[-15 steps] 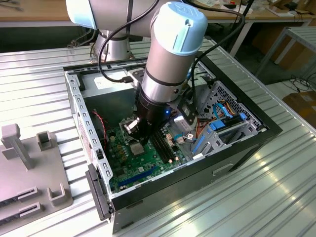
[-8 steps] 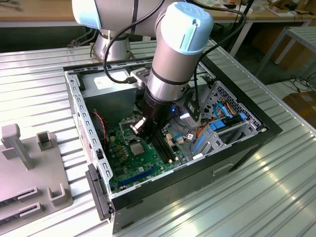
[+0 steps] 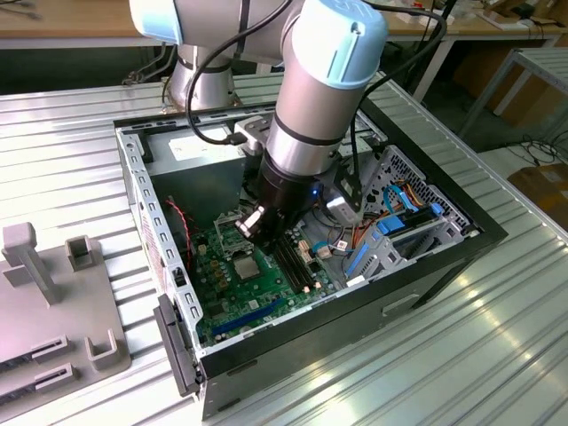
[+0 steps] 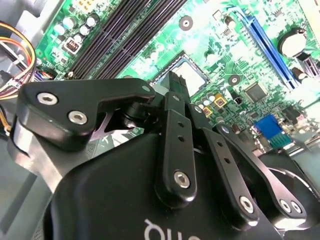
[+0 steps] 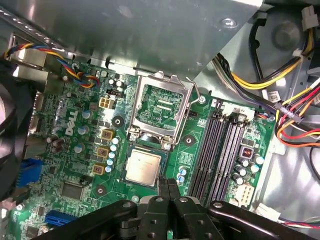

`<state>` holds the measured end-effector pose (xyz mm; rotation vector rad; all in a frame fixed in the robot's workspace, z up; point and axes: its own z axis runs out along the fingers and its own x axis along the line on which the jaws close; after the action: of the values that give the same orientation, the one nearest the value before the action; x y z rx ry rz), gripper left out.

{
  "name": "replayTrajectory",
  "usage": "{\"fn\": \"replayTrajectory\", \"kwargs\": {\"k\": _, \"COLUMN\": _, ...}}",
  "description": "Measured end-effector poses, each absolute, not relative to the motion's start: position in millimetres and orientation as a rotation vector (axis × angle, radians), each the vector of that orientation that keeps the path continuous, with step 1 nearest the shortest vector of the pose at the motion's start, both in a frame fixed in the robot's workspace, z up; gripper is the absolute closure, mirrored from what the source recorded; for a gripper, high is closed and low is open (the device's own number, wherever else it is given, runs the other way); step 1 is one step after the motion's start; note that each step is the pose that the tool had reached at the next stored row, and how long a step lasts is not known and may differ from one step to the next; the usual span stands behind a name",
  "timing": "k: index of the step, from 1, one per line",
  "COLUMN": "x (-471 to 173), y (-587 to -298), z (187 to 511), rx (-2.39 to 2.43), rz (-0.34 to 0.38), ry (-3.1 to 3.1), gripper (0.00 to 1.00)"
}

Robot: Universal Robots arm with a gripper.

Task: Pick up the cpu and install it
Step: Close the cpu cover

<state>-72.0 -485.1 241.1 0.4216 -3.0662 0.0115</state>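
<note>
One cpu (image 5: 143, 167) lies seated flat on the green motherboard (image 5: 187, 157), beside the open load frame (image 5: 159, 107) — the gripper (image 5: 167, 184), closed on nothing, hovers just above — so seating looks done, clamping not.

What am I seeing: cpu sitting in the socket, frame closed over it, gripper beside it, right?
Not quite. The frame is swung open, clear of the cpu, as the first wrist view shows. The rest holds: the cpu sits in the socket, with the gripper beside it.
</note>
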Motion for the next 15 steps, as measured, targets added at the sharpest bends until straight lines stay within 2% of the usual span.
{"fn": "replayTrajectory", "kwargs": {"k": 15, "x": -70.6, "y": -485.1, "z": 240.6, "rx": 0.946, "rz": 0.024, "ry": -2.949, "gripper": 0.89}}
